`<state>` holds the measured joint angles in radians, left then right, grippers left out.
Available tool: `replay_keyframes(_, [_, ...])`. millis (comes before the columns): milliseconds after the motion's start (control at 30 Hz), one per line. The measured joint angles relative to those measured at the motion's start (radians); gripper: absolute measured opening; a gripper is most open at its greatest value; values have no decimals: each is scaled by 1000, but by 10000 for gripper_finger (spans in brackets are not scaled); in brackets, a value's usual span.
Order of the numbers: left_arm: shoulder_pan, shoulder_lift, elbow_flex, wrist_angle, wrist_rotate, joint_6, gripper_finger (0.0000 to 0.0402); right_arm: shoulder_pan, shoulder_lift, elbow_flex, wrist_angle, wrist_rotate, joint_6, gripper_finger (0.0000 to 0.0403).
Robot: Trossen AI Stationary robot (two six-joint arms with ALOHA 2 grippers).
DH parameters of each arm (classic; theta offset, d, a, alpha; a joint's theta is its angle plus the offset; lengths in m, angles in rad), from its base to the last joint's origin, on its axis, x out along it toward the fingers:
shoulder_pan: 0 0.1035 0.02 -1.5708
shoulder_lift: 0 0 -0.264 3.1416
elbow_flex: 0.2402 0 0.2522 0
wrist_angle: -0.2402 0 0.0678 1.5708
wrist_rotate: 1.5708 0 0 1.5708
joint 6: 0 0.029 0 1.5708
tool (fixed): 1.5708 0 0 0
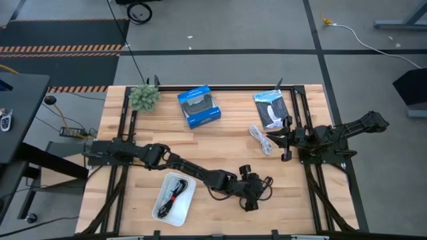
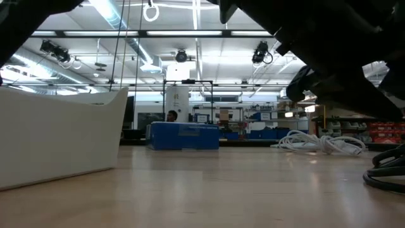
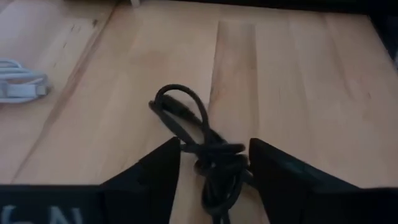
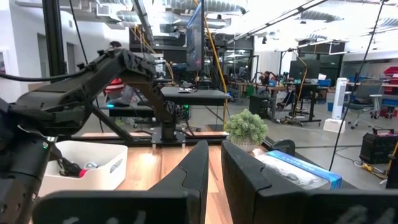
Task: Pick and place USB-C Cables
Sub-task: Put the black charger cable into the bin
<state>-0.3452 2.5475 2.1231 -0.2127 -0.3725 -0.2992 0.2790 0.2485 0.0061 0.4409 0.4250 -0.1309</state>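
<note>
Item: left gripper [image 3: 214,165], lower centre-right of the high view. Fingers spread, standing either side of a black cable [image 3: 202,149]; not yet pressed onto it, as far as the left wrist view showed. The bundle's knotted middle lay between the fingers, one loop reaching forward of them, so its long axis ran along the gripper's line of sight and across the closing direction. Judged ready for pinching at the knot.

Item: white tray [image 1: 175,198], lower left of the high view, beside the left arm. It held a black cable with a red band [image 1: 175,193]. Judged the likely drop-off, lying to the left of the left gripper.

Item: white cable [image 1: 259,139], centre right of the high view, on the bench [image 1: 220,143] just left of the right gripper [image 1: 285,141]; the right arm was the nearer to it.

Item: right gripper, right of the high view, fingers drawn nearly together with a narrow gap, holding nothing, waiting.

Item: blue box [image 1: 199,106], black packet [image 1: 271,109] and small green plant [image 1: 144,97], along the upper edge of the bench.

Item: pale grey cable, not made out.
</note>
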Motion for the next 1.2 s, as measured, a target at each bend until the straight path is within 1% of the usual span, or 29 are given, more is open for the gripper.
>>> replay_keyframes(167, [-8, -1, -15, 15, 0, -3, 261, 0, 0, 0, -1, 0, 0, 50])
replay_keyframes(267, [-11, 1, -43, 6, -7, -4, 286, 0, 0, 0, -1, 0, 0, 50])
replay_keyframes(433, [-13, 1, -95, 51, -8, -34, 294, 0, 0, 0, -1, 0, 0, 50])
replay_keyframes(600, [-9, -1, -116, 63, 0, -56, 283, 0, 0, 0, -1, 0, 0, 50])
replay_keyframes(700, [-9, -1, -119, 47, 1, -55, 263, 0, 0, 0, -1, 0, 0, 50])
replay_keyframes(800, [-9, -1, -119, 45, 2, -50, 227, 0, 0, 0, -1, 0, 0, 50])
replay_keyframes(900, [-9, -1, -119, 31, 3, -17, 174, 0, 0, 0, -1, 0, 0, 50])
replay_keyframes(1100, [-11, -2, -119, 13, -2, -4, 50, 0, 0, 0, -1, 0, 0, 50])
replay_keyframes(1133, [-11, -2, -119, 12, -4, -3, 42, 0, 0, 0, -1, 0, 0, 50])
replay_keyframes(1200, [-10, -7, -119, 7, -5, -3, 42, 0, 0, 0, -1, 0, 0, 50])
